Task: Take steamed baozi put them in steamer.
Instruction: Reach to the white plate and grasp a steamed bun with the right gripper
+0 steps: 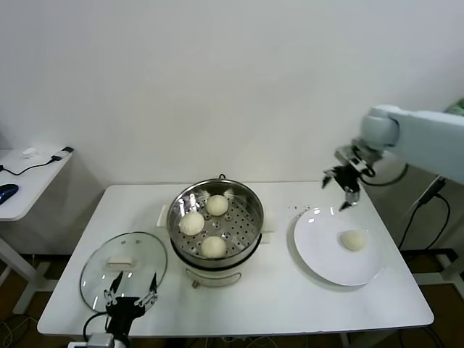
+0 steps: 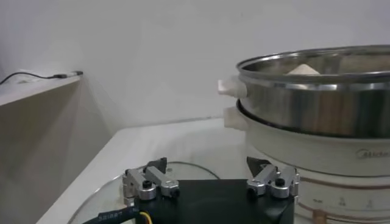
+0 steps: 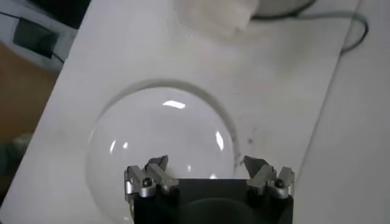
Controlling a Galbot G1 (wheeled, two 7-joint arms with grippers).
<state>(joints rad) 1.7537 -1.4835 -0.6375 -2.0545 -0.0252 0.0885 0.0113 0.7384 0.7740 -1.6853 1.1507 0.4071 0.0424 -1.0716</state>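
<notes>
I take the steamer [image 1: 215, 226] as my landmark; it stands in the middle of the desk [image 1: 290, 290]. Three steamed baozi [image 1: 192, 223] already lie on its perforated tray, well apart from each other. The fourth baozi [image 1: 354, 240] is alone on the white plate [image 1: 319, 250], on the steamer's right side, and this one is left to move.

My right gripper [image 1: 344, 190] hangs above the far rim of the plate, on the right of the steamer, with its fingers [image 3: 149, 175] spread wide apart and holding nothing. In the right wrist view I see only the bare plate under it; the bun is not in that view. My left gripper [image 1: 130, 297] waits at the near edge of the desk, on the steamer's left, over the glass lid [image 1: 119, 270], fingers also apart and empty.

I judge the bun to be light and soft, with a smooth skin that can dent or tear if I squeeze too hard, and perhaps a little sticky. I would take it low on its two opposite sides, across the widest part of the dome, closing only until it does not slip. The plate is smooth, so the bun may slide away if one finger touches first.
</notes>
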